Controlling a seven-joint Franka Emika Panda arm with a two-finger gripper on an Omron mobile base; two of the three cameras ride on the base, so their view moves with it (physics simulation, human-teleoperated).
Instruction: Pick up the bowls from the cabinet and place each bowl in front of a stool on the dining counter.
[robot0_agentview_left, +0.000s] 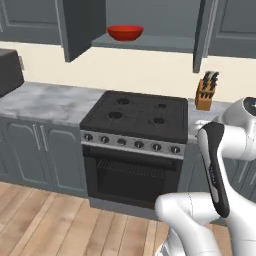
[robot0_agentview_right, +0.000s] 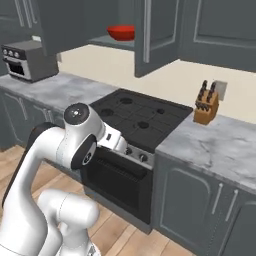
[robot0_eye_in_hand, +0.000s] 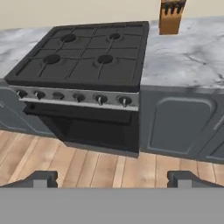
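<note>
A glossy red bowl (robot0_agentview_left: 125, 32) (robot0_agentview_right: 121, 33) sits on the lower shelf of the dark grey upper cabinet (robot0_agentview_left: 82, 27) (robot0_agentview_right: 155, 35), whose two doors stand open above the stove. My gripper (robot0_eye_in_hand: 113, 179) is open, its two dark fingertips (robot0_eye_in_hand: 43, 177) far apart with nothing between them. It hangs low in front of the oven and faces the stove front, well below the bowl. The white arm (robot0_agentview_left: 215, 165) (robot0_agentview_right: 75, 135) is folded in front of the stove. The stool and the dining counter are out of view.
A black stove with an oven (robot0_agentview_left: 135, 120) (robot0_agentview_right: 135, 115) (robot0_eye_in_hand: 83, 57) is set into the marble worktop (robot0_agentview_left: 45, 100) (robot0_eye_in_hand: 188, 57). A wooden knife block (robot0_agentview_left: 206, 92) (robot0_agentview_right: 206, 106) (robot0_eye_in_hand: 170, 17) stands to its right. A toaster oven (robot0_agentview_right: 25, 60) sits at the left. Wood floor (robot0_eye_in_hand: 87, 162) lies below.
</note>
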